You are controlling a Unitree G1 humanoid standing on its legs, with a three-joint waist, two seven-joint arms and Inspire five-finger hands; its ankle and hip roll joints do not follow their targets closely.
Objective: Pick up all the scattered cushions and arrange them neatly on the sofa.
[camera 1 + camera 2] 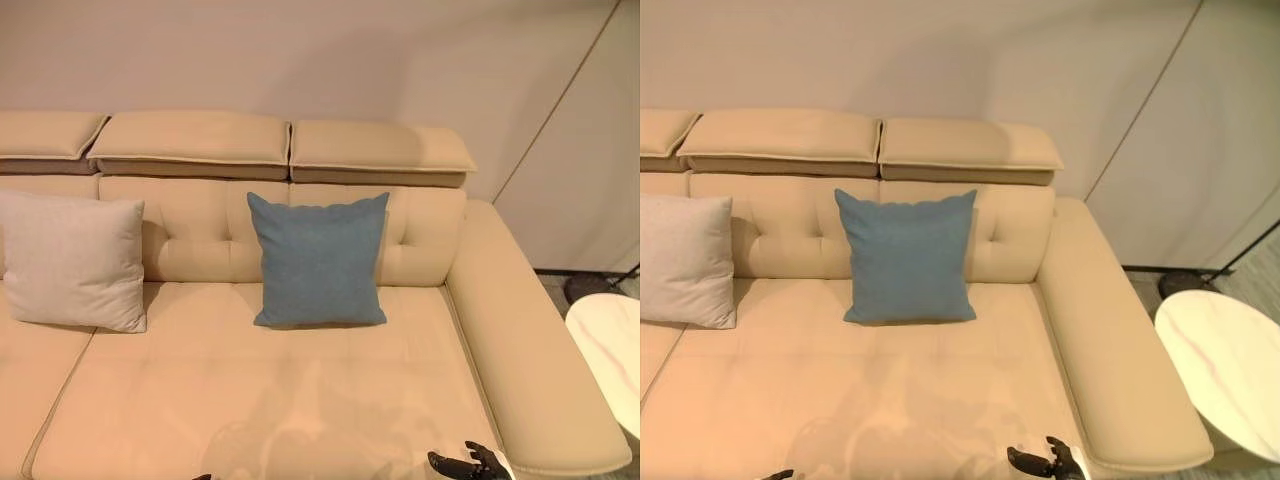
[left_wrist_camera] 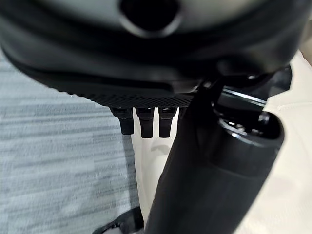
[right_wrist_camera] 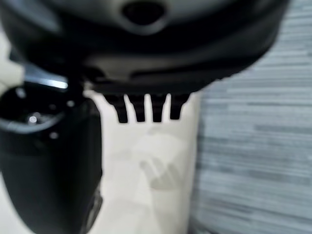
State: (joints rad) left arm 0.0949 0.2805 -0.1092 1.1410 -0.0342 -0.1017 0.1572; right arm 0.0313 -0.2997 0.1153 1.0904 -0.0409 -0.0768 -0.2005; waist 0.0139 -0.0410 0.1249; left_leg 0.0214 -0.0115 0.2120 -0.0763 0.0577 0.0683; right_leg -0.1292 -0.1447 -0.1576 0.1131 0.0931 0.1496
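Observation:
A blue cushion [image 1: 319, 259] stands upright against the backrest in the middle of the beige sofa [image 1: 250, 390]. To its left a light grey cushion [image 1: 73, 261] also leans upright on the backrest. My right hand [image 1: 468, 463] hangs low over the seat's front edge near the armrest, and its wrist view shows straight fingers [image 3: 146, 108] with nothing in them. At the lower edge, my left hand [image 1: 780, 474] just peeks in. Its fingers [image 2: 141, 122] point down, straight and empty, over the sofa's front edge.
The sofa's right armrest [image 1: 530, 350] runs toward me. A round white marble table [image 1: 1225, 370] stands right of it, with a dark stand base [image 1: 1185, 282] behind. Grey striped carpet [image 2: 48, 170] lies in front of the sofa.

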